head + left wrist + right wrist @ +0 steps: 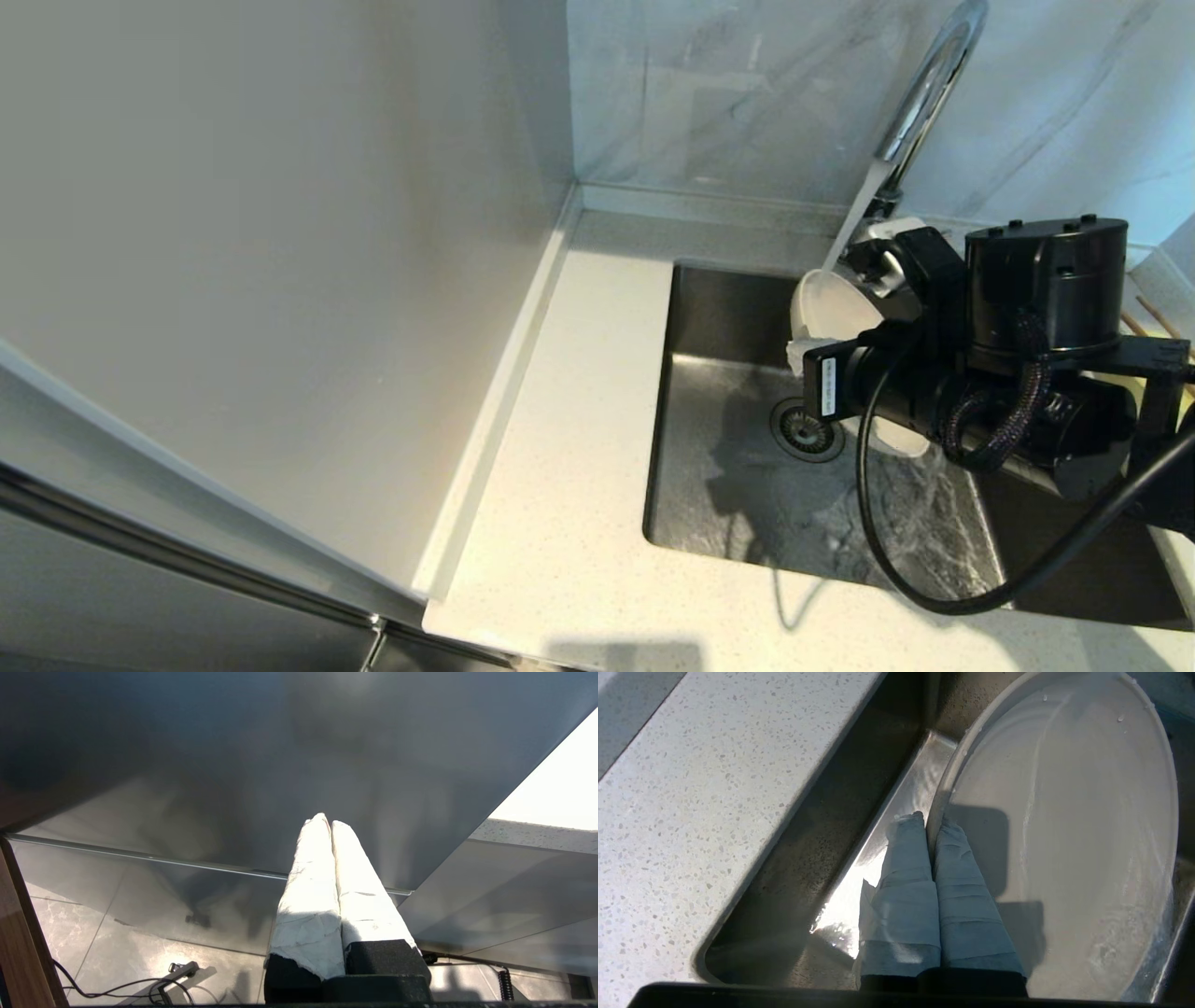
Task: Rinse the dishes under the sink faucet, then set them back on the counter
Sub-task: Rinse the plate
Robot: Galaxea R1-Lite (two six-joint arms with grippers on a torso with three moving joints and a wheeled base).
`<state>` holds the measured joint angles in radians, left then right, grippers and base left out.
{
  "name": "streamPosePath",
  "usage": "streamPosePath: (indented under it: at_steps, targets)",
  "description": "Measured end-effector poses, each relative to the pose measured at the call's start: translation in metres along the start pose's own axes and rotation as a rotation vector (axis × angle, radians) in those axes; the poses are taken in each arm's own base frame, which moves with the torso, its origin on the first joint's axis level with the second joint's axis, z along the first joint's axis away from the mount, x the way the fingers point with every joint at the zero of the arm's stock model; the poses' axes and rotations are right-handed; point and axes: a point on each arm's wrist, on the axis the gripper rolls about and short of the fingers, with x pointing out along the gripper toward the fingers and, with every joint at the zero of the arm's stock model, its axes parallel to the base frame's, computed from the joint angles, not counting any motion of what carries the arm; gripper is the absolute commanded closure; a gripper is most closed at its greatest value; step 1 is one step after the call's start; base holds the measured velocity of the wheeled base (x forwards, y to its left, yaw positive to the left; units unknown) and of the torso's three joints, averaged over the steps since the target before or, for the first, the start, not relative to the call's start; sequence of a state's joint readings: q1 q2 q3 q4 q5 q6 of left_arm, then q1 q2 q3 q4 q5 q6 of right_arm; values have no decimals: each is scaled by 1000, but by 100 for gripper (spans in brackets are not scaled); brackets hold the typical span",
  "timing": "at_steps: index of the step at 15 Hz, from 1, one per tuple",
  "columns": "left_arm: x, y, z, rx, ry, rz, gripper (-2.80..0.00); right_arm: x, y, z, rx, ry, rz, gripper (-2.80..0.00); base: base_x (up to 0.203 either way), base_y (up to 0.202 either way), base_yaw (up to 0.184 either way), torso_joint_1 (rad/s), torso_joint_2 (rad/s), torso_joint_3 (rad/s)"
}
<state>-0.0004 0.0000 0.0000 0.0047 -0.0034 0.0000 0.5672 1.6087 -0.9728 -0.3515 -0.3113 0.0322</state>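
Note:
The cream-white plate (829, 306) is held on edge over the steel sink (728, 495), right under the chrome faucet (920, 103). Water runs from the spout onto it and falls into the basin. My right gripper (801, 355) is shut on the plate's rim; the right wrist view shows one taped finger on each side of the rim (930, 823) and the wet plate (1078, 835) face. Brown chopsticks (1153, 322) lie on the counter at the far right. The bowl is hidden behind my right arm. My left gripper (325, 822) is shut and empty, parked low by a steel cabinet front.
The speckled counter (579, 420) runs along the sink's left and front, ending at a white wall panel (280, 280). A round drain (805, 429) sits in the wet basin floor. A black cable (878, 551) loops from my right arm over the sink.

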Motion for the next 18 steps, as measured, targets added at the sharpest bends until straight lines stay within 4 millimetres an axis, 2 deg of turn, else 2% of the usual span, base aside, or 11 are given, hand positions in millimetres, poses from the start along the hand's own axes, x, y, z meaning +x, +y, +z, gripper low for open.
streamPosePath:
  at_steps: [3, 6, 8, 12, 16, 18]
  targets:
    - [0, 0, 0, 0, 0, 0, 0, -15, -8, 3, 82, 12, -15, 0, 0, 0, 0, 0, 0, 0]
    - [0, 0, 0, 0, 0, 0, 0, -38, -36, 11, 290, 13, -77, 0, 0, 0, 0, 0, 0, 0]
    - [0, 0, 0, 0, 0, 1, 0, -57, -49, 21, 436, -22, -31, 0, 0, 0, 0, 0, 0, 0]
    - [0, 0, 0, 0, 0, 0, 0, -87, -60, 53, 643, -129, 112, 0, 0, 0, 0, 0, 0, 0]
    - [0, 0, 0, 0, 0, 0, 0, -97, -88, 67, 856, -166, 135, 0, 0, 0, 0, 0, 0, 0]
    - [0, 0, 0, 0, 0, -1, 0, -89, -91, 48, 905, -83, 154, 0, 0, 0, 0, 0, 0, 0]
